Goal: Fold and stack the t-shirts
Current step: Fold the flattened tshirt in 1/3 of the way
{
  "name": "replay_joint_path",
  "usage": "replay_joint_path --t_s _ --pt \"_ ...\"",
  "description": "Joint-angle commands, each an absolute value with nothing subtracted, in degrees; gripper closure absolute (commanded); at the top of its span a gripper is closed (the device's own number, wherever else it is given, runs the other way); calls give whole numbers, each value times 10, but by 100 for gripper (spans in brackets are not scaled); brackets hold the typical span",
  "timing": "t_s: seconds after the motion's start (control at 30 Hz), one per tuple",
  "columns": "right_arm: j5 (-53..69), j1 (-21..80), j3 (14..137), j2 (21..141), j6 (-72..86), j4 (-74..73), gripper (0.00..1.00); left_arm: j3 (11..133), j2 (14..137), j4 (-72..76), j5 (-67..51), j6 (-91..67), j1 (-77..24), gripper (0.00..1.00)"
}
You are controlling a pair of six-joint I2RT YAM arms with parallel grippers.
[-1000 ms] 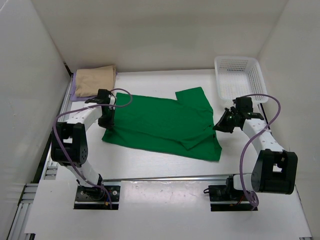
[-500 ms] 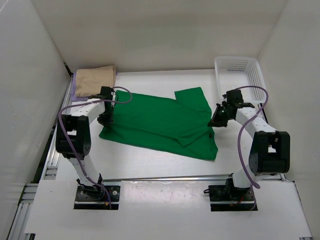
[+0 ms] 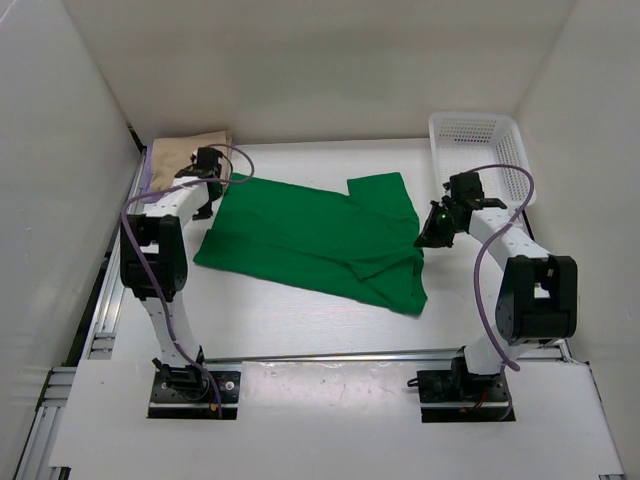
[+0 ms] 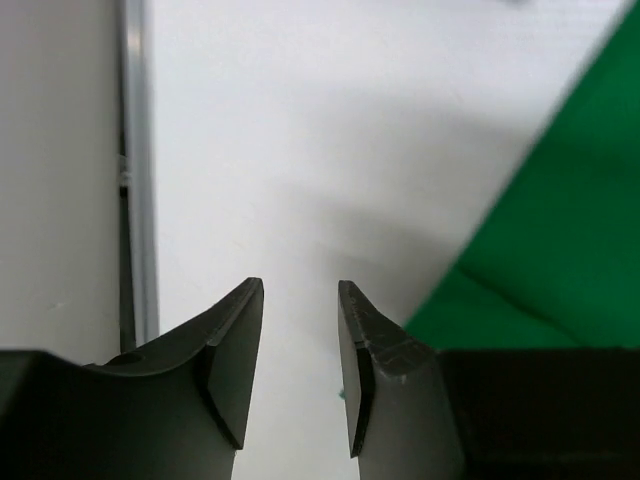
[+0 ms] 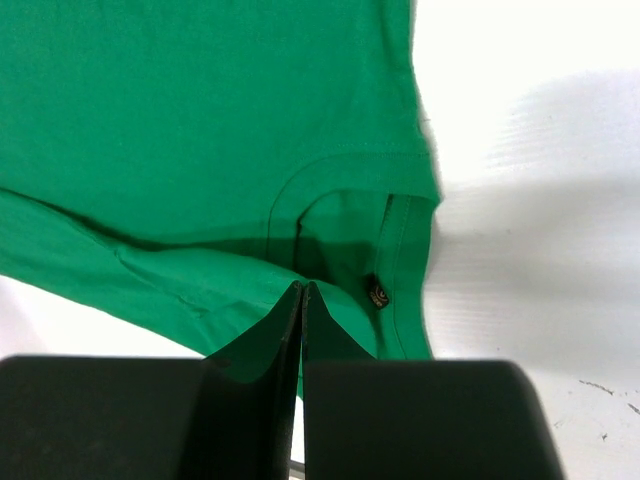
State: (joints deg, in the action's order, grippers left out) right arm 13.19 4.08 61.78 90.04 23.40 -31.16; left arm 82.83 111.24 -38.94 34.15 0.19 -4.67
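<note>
White table (image 3: 300, 320): the work surface, walled by white panels on three sides, with both arms bolted at its near edge.

Green shirt (image 3: 300, 235): spread mostly flat across the middle of the table and lying askew. One sleeve points toward the far wall, and the right part is folded over itself. It nearly touches the other two shirts.

Basket (image 3: 473, 117): white mesh, in the far right corner, just beyond the right arm's wrist.

Tan shirt (image 3: 180, 155): folded, in the far left corner.

Lavender shirt (image 3: 148, 172): under the tan shirt, with only a strip showing along the left edge.

Left gripper (image 3: 204, 207): hangs over bare table just beside the green shirt's far left corner. In the left wrist view its fingers stand parted with nothing between them (image 4: 300, 300), and the cloth (image 4: 560, 250) lies off to the right, not touching them.

Right gripper (image 3: 430, 235): at the green shirt's right edge. In the right wrist view the fingers are pressed together (image 5: 302, 292), pinching a raised fold of the green cloth just in front of the collar (image 5: 350, 190).

Tag (image 5: 378, 294): small and dark, inside the collar, just right of the fingertips.
</note>
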Motion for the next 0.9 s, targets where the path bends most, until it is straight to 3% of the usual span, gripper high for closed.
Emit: replay_joint_path --t_s 0.0,0.1,0.13,0.17,0.2,0.27,0.33,0.4,0.43,0.5,0.7,0.87 --pt "123 49 646 906 221 -315 100 876 1109 -359 404 0 -23 53" --pt "129 49 658 912 221 -320 96 885 1109 -360 387 0 -4 53" --pt "129 55 664 918 221 -325 90 873 1079 -360 337 0 -4 46" --pt "135 55 675 918 221 -325 82 855 1059 -372 303 0 -4 40" --pt "130 62 683 924 221 -334 64 823 1042 -401 266 0 -4 34" --pt "116 80 698 924 215 -353 52 795 1019 -440 180 0 1 26" --pt "101 98 723 924 215 -381 33 755 1012 -479 159 0 1 26" --pt "75 111 739 918 215 -409 23 719 1012 -479 138 0 17 26" --pt "60 123 739 904 215 -423 11 711 1012 -479 129 0 23 26" --pt "29 128 730 886 239 -471 3 703 1019 -479 113 0 31 26" --pt "29 156 510 764 316 -476 0 730 1050 -471 80 0 52 26" --pt "86 156 408 716 346 -394 0 737 1084 -471 58 0 52 26"
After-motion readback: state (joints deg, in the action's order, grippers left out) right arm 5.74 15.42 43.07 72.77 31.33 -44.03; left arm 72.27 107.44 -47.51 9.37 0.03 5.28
